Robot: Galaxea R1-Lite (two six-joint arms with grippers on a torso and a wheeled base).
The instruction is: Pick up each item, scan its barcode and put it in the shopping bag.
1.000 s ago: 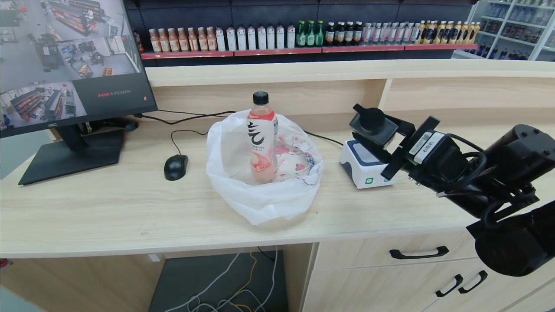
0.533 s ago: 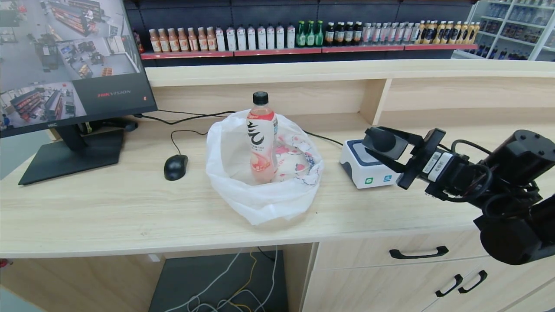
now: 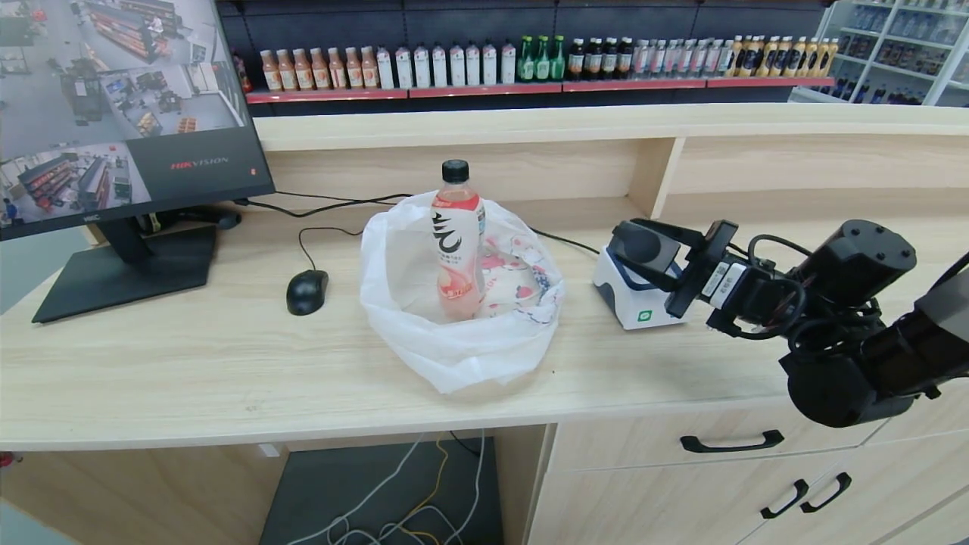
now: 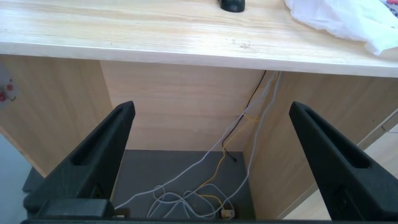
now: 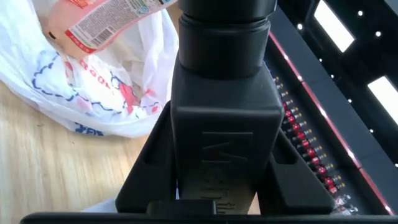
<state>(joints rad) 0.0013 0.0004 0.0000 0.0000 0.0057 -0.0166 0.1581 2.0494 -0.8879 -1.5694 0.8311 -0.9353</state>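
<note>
Black bottle [image 5: 221, 143] sits clamped in our right gripper [image 3: 647, 250] just over the scanner [image 3: 632, 303]. Our left gripper [image 4: 211, 112] gapes empty (1 pink bottle [image 3: 457, 235] stands in the shopping bag [image 3: 454, 352] beside the scanner). If the bottle is turned the wrong way, we expect no scan.

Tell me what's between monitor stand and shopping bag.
Head view: a black mouse with its cable, on the counter between the monitor stand and the shopping bag. Otherwise bare wood.

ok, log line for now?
right gripper shut on black bottle at scanner | left gripper open, facing counter | pink drink bottle in shopping bag
</note>
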